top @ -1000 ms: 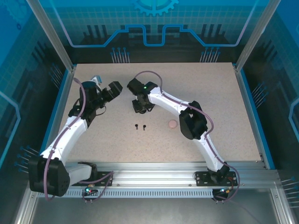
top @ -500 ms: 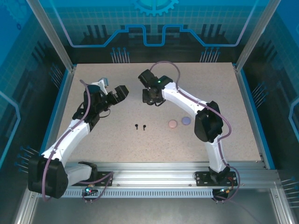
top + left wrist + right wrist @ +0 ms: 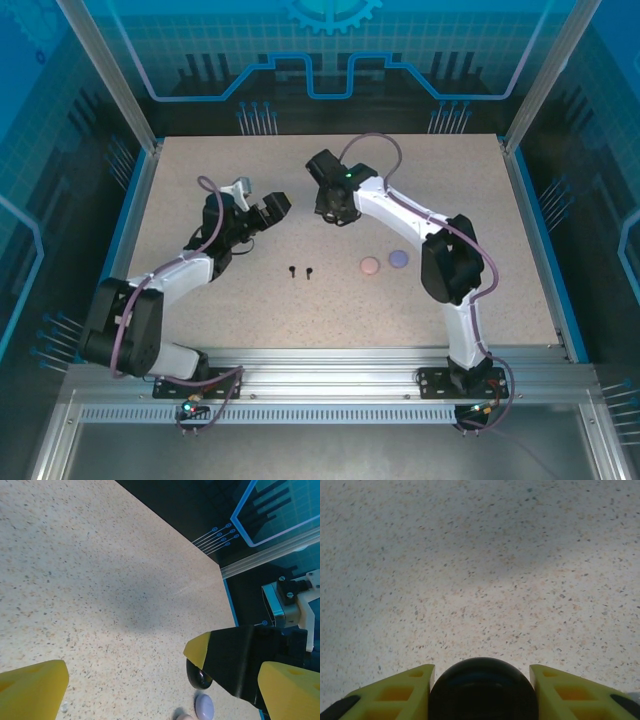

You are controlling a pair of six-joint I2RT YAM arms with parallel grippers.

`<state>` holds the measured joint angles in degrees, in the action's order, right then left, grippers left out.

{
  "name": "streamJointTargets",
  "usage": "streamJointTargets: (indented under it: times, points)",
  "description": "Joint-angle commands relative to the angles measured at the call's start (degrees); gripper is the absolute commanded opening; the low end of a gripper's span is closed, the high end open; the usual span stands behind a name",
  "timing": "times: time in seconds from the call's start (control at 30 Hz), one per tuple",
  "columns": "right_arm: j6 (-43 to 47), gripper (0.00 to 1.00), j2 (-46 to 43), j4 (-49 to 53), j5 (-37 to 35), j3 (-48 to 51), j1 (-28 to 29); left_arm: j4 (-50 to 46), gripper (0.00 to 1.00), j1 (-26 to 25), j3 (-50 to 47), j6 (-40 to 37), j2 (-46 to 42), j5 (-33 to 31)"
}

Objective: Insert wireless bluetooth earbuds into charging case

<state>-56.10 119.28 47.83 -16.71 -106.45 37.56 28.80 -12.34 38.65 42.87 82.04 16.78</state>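
Right gripper (image 3: pixel 334 212) pinches round black case (image 3: pixel 482 692); left gripper (image 3: pixel 274 207) spread, empty. Tiny black stemmed earbuds (image 3: pixel 292 271) lie nearward between them (roughly equidistant).

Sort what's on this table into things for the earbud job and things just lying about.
For the job: black earbuds, black charging case held in the right hand.
Lying about, likely idle for now: pink charging case, lilac charging case.

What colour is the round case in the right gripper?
Black. The round case sits in the right gripper; clearest in the right wrist view.
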Motion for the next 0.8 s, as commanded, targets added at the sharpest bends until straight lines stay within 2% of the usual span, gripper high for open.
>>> streamJointTargets:
  times: [0.0,0.33,0.53,0.77]
  points:
    - [-5.04,0.38,-3.22,-1.21,-1.13,1.16,-1.93,8.89,0.99,-0.71,-1.07,2.11,1.46,2.05]
    - [-15.02,0.38,-7.47,-6.20,0.14,6.82,-3.37,24.64,0.99,-3.22,-5.03,5.98,6.98,2.79]
    - [-20.51,0.38,-7.61,-9.10,2.69,7.40,-3.28,32.49,0.99,-4.86,-6.90,6.58,10.43,3.33]
    - [-24.06,0.38,-5.69,-10.83,4.36,4.98,-2.60,45.78,0.99,-5.24,-7.10,11.36,18.00,3.59]
